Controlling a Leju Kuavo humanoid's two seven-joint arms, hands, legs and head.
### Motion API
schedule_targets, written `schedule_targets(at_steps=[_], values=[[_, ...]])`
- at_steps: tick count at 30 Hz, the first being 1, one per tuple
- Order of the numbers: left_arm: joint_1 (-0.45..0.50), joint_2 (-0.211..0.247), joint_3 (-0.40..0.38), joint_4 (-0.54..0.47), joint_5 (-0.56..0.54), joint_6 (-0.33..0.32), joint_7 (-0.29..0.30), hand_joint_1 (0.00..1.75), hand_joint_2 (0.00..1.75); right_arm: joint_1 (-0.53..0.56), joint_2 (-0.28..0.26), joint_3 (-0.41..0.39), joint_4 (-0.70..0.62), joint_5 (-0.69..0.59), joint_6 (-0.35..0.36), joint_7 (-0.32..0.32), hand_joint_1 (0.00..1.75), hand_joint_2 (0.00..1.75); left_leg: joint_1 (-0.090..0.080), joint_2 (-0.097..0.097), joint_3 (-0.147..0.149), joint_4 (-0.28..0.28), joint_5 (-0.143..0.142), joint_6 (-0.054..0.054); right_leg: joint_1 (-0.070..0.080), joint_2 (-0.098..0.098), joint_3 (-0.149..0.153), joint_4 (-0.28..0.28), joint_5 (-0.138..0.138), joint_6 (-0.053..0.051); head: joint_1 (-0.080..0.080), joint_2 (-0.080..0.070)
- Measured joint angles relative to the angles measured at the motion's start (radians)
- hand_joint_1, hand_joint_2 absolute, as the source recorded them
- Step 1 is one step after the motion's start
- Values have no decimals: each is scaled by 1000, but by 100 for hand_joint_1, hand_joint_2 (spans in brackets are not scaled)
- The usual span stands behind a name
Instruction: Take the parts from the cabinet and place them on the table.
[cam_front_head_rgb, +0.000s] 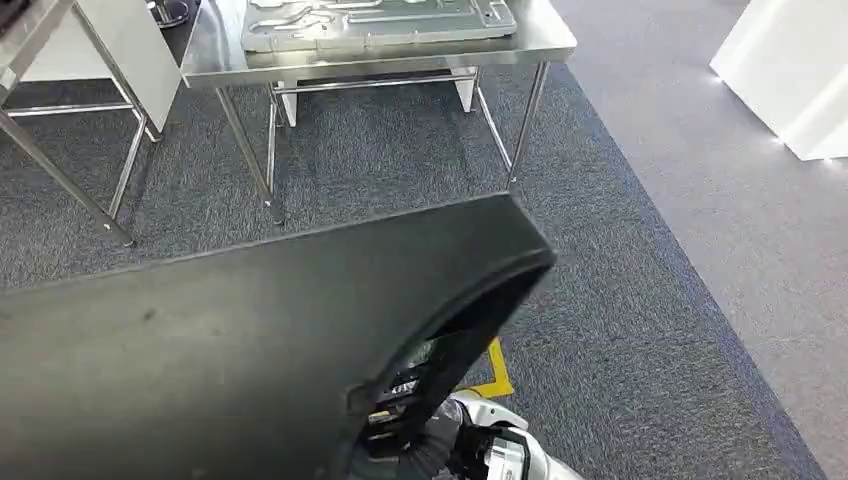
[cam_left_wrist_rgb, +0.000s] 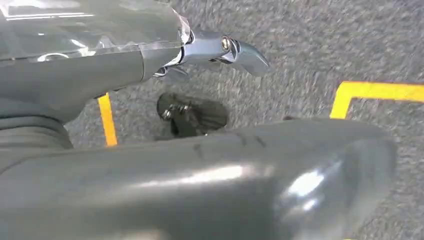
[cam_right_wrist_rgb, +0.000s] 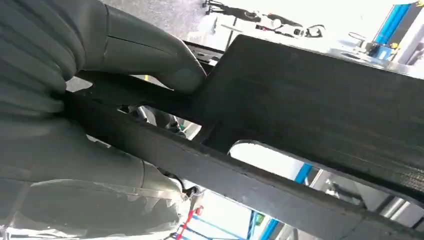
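Head view: big black panel fills the lower frame, tilted, right hand under its right edge with fingers hidden by the panel. Steel table well ahead of the hand, a grey metal plate lying on it, grey carpet between.

Left wrist view: left hand over carpet with yellow tape, thumb and a finger apart, nothing seen in them, so it holds nothing.

Right wrist view: right hand grips the panel, thumb pressed on one face, fingers wrapped under its bar.
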Motion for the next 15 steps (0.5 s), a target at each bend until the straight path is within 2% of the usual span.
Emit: schedule_targets(at_steps=[1, 2, 3, 4, 5, 7, 8, 9, 11, 12, 13, 14, 15], values=[[0, 0, 0, 0, 0, 0, 0, 0, 0, 2, -1, 0, 0, 0, 0, 0, 164, 175, -2, 0, 2, 0, -3, 4, 0, 1, -48, 85, -32, 2, -1, 0], [0, 0, 0, 0, 0, 0, 0, 0, 0, 6, -2, -1, 0, 0, 0, 0, 164, 175, -5, -2, 5, 1, -7, 5, 0, 2, -95, 159, -49, 2, 0, 0], [1, 0, 0, 0, 0, 0, 0, 0, 0, 9, -3, -1, 0, 0, 0, 0, 164, 175, -6, -4, 10, 1, -10, 5, 0, 3, -115, 181, -40, 1, -1, 0], [1, 0, 0, 0, 0, 0, 0, 0, 0, 11, -3, -1, 0, 0, 1, 0, 164, 175, -8, -7, 17, 1, -15, 5, 1, 3, -110, 152, -4, -3, 0, 0], [1, 0, 0, 0, 0, 2, 0, 0, 0, 11, -3, -1, 0, 0, 2, 0, 164, 175, -10, -10, 27, 1, -20, 3, 3, 3, -81, 81, 48, -9, 0, 0], [1, -2, 0, 0, 1, 3, 0, 0, 0, 11, -3, -2, -3, -1, 4, 0, 164, 175, -12, -14, 44, 0, -32, 1, 11, 8, -1, -99, 145, -31, 0, 0], [0, -7, 0, 1, 1, 3, 0, 0, 0, 11, -3, -3, -3, -1, 4, 0, 164, 175, -17, -15, 47, 2, -36, -5, 15, 10, 15, -124, 125, -39, -3, 0], [-1, -7, 0, 1, 2, 6, -1, 0, 0, 10, -3, -3, -4, -2, 5, 0, 164, 175, -15, -17, 45, 3, -39, -12, 16, 8, 17, -138, 125, -38, 0, 0], [0, -7, 0, 1, 1, 8, -3, 0, 0, 11, -3, -5, -5, -3, 13, 0, 164, 175, -10, -17, 49, -5, -46, -23, 21, 10, 17, -139, 118, -46, 1, 0], [-3, -7, 0, 1, 1, 9, -4, 0, 0, 11, -2, -5, -6, -3, 16, 0, 164, 175, -15, -17, 58, -9, -50, -30, 15, 11, 25, -151, 117, -49, 0, 0], [-2, -4, 0, 0, 1, 10, -5, 0, 0, 13, -1, -6, -8, -3, 19, 0, 164, 175, -11, -13, 58, 1, -54, -33, 6, 8, 42, -163, 121, -48, 0, 0], [-3, -4, 0, 0, 1, 10, -7, 0, 0, 11, -1, -6, -9, -3, 21, -2, 164, 175, -12, -9, 46, 38, -71, -37, 5, 7, 53, -169, 115, -56, -2, 0], [-3, -5, 0, 0, 1, 10, -8, 0, 0, 11, -1, -6, -9, -3, 21, -2, 164, 175, -9, -8, 4, 117, -105, -41, 4, 4, 61, -169, 111, -59, -2, 0]])
